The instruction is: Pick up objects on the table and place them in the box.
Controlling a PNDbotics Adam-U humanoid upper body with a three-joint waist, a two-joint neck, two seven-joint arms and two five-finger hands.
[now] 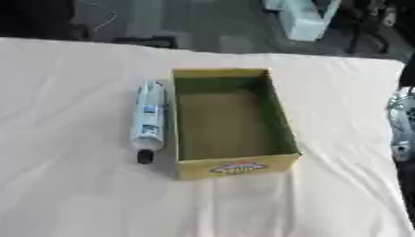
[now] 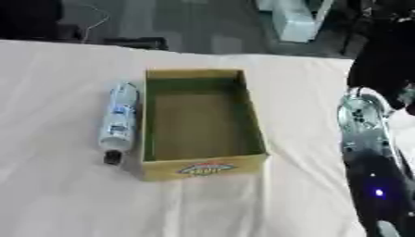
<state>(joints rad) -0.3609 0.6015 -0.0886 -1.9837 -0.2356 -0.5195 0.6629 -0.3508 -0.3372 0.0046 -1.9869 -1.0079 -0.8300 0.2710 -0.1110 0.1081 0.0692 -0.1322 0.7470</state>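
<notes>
One thing waits to be packed, and everything here is placed by reference to the box. Largest is the worktop, draped in a pale cloth with soft creases, carrying the rest. Next comes the box, a yellow open-topped carton with a green-brown inside and a coloured logo on its near wall; it appears empty and stands with its long sides running away from the robot. To the right of the box, well apart from it, the right arm shows as a silver and black limb along the right edge of the right eye view; its robot hand is not visible, so I cannot tell whether the fingers are apart or together, and the left robot hand shows nowhere. Smallest is the tube, light blue and white with a dark cap, lying just beside the left wall of the box, parallel to it, cap toward the near end. The step in hand looks like the first reach for that tube. Since it lies so close to the carton wall, a grasp from above across its middle, fingers on top and on the outer side, seems best, with care not to shove the box. Lifting straight up before crossing the wall should keep the carton from sliding.
</notes>
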